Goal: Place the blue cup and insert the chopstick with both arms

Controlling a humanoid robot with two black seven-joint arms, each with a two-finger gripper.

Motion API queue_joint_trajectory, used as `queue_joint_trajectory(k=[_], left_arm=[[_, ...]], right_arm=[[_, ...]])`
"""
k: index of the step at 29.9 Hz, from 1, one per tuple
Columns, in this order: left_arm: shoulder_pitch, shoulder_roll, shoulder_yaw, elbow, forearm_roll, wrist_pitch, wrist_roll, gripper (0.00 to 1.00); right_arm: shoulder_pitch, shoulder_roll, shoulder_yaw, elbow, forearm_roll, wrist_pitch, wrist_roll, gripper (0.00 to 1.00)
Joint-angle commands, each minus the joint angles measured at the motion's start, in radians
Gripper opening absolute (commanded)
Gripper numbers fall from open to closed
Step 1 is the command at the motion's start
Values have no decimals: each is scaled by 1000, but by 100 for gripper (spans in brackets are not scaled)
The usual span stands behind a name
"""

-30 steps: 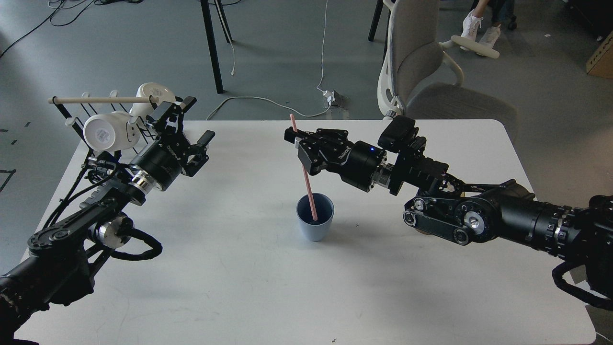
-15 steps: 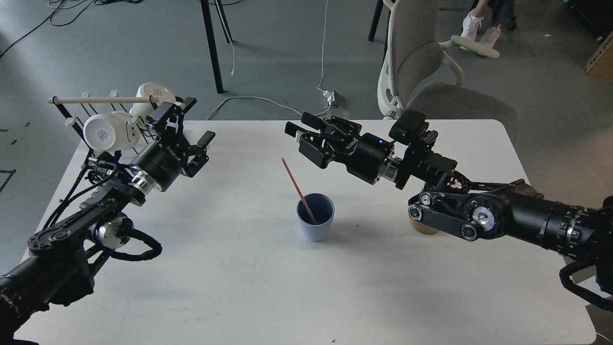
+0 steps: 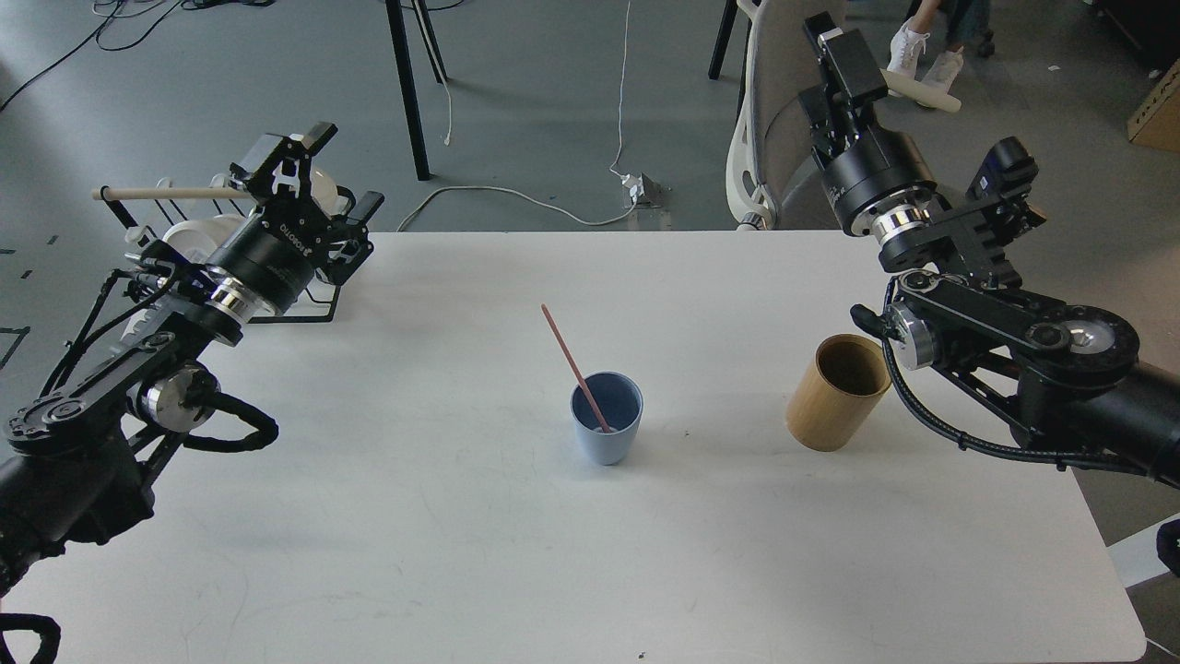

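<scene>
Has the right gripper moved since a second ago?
Yes. The right gripper has pulled up and back to the right, away from the blue cup, now uncovering the wooden cylinder.

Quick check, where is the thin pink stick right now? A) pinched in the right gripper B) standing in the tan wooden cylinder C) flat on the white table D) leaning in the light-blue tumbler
D: the thin pink stick has its lower end inside the light-blue tumbler and leans up to the left, with nothing gripping it.

matt plastic blue cup (image 3: 607,426), smooth wooden cylinder (image 3: 834,395), matt white table (image 3: 461,516).
</scene>
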State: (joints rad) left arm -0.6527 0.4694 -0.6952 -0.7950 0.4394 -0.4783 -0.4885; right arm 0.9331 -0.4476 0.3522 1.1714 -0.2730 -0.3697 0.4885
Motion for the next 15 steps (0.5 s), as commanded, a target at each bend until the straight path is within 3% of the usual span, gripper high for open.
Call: queue_joint_trajectory(k=[1,7,15], left_arm=[[-25,34,-18,0,-30,-10,0,94],[-62,52,-35,3,-102,-10,0,94],[-62,46,-44,2,-107,-10,0,94]], right_arm=[[-33,1,62,24,110,90,0,99],[-74,99,209,8,112,69,0,99],[-116,118,286,23,112,75,0,99]])
